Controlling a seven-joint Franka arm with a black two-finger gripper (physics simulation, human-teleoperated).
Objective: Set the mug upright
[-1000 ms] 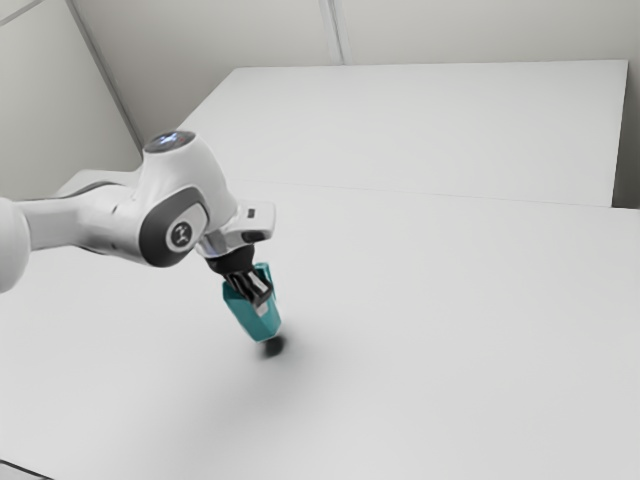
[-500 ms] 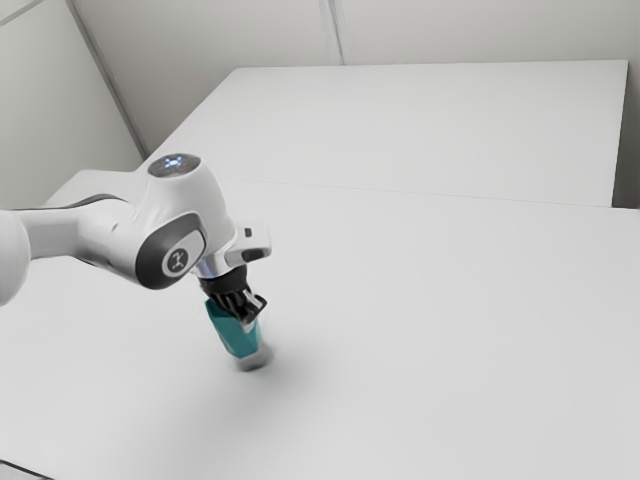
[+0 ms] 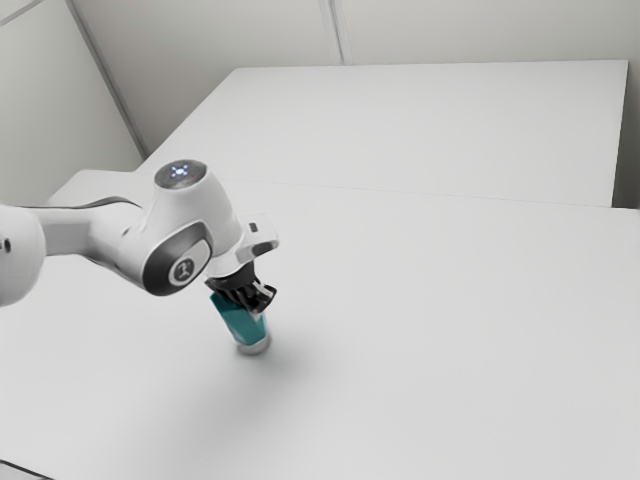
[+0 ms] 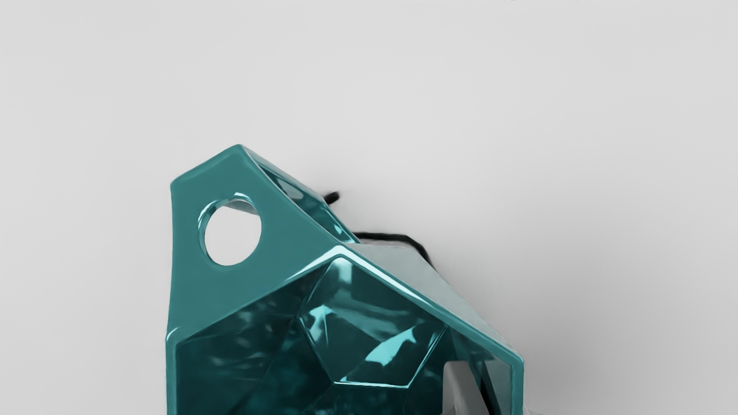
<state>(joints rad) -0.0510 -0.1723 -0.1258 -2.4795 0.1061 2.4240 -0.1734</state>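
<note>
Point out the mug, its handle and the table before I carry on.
Mug [image 3: 238, 322]: exterior view, on its teal outer side.
Handle [image 4: 185, 248]: wrist view, on the flat face beside the round hole.
Table [image 3: 450, 340]: exterior view, on a bare part of the top.

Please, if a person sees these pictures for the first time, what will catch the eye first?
Probably the glossy teal mug, the strongest colour here, tilted at the gripper above the pale table. Next, in the wrist view, the round hole through its handle. Then the white robot arm, coming in from the exterior view's left.
</note>
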